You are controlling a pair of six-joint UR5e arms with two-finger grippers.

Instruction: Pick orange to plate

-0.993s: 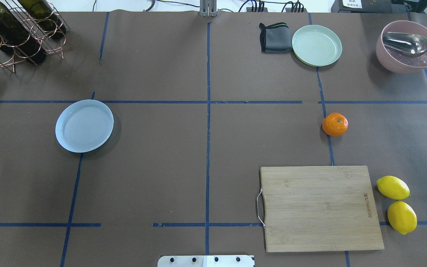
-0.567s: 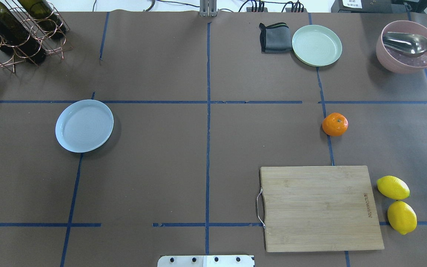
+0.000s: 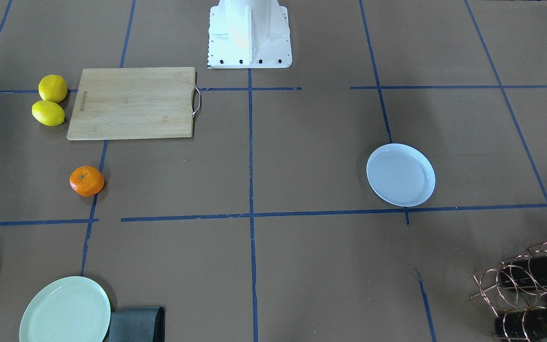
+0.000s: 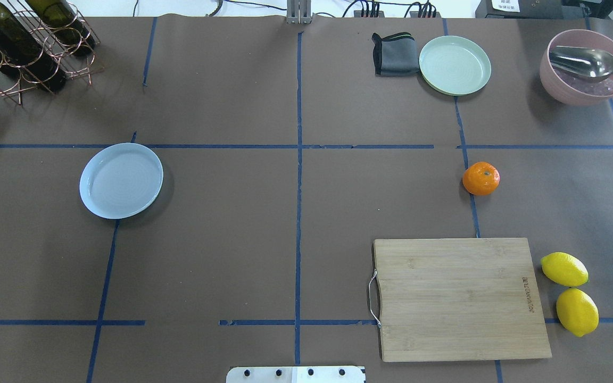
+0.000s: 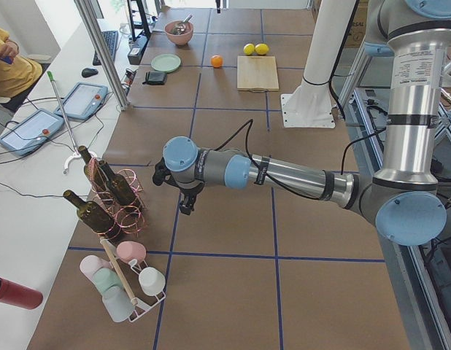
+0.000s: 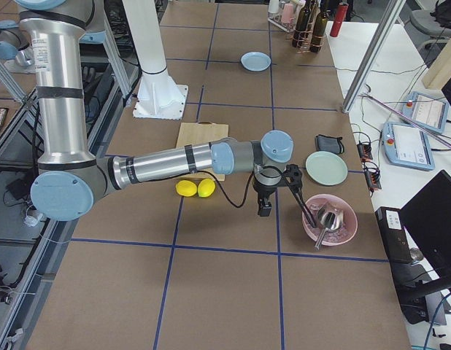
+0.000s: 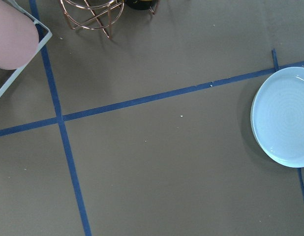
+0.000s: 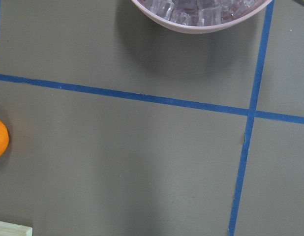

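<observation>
The left hand (image 5: 185, 204) appears only in the side view, hanging above the desk (image 4: 232, 213) far from the cutting board (image 4: 458, 298), close to a copper-wire bottle rack (image 4: 30, 48). I cannot tell whether it is open or closed, and it touches nothing visible. The right hand (image 6: 264, 210) also appears only from the side. It hangs off the board's unhandled short end, past the two lemons (image 4: 564, 268), near a pink bowl (image 4: 556, 85). Its opening cannot be judged either, and nothing can be seen in it. The orange (image 4: 481, 178), small, round and slightly flattened with dimpled bright skin and a dark stem spot, sits on the desk beyond the board's far long edge, apart from it, against a strip of blue tape. The plate (image 4: 121, 180), a smooth, pale bluish-white, shallow round dish with a raised rim and faint concentric rings, lies well away from the board on its handle side. The board is a rectangle of light, straight-grained wood with a thin metal loop handle. The glossy yellow lemons, oval with pointed tips, lie just beside the board's unhandled short edge, close against each other. The bowl holds clear ice-like cubes (image 8: 201, 10) and a shiny steel ladle (image 4: 586, 61). Farther beyond the board than the orange are a matte pale green plate (image 4: 454, 65) and a folded grey cloth (image 4: 393, 54) touching it.
</observation>
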